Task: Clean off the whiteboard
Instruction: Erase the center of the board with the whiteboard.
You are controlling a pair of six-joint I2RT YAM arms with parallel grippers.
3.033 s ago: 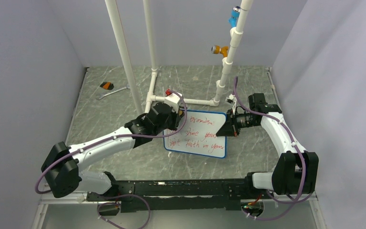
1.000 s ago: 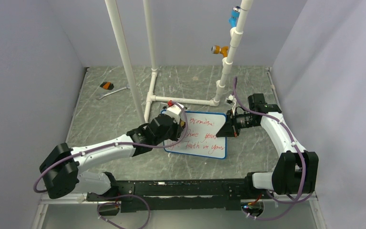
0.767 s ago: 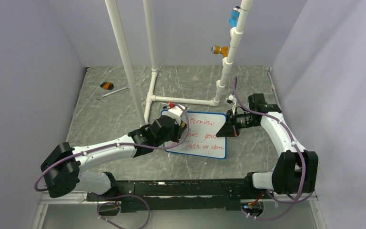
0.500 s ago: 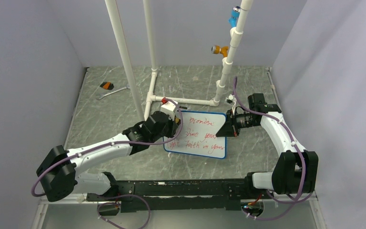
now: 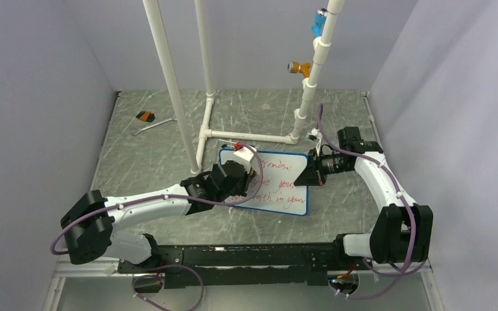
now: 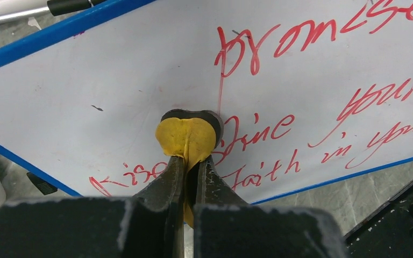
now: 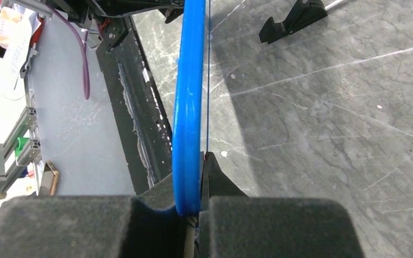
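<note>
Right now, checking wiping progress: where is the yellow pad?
Left wrist view: in the left pincer, the yellow pad presses on the whiteboard, beside the red writing.

2 arms share 1 look. The left arm and right arm have glossy white link shells between chunky black joint housings. A thin purple cable trails along each. A black rail low in the frame joins their bases. A white box with a red tip caps the left wrist. The fingers are dark and tapered, with rough black blocks behind.
</note>
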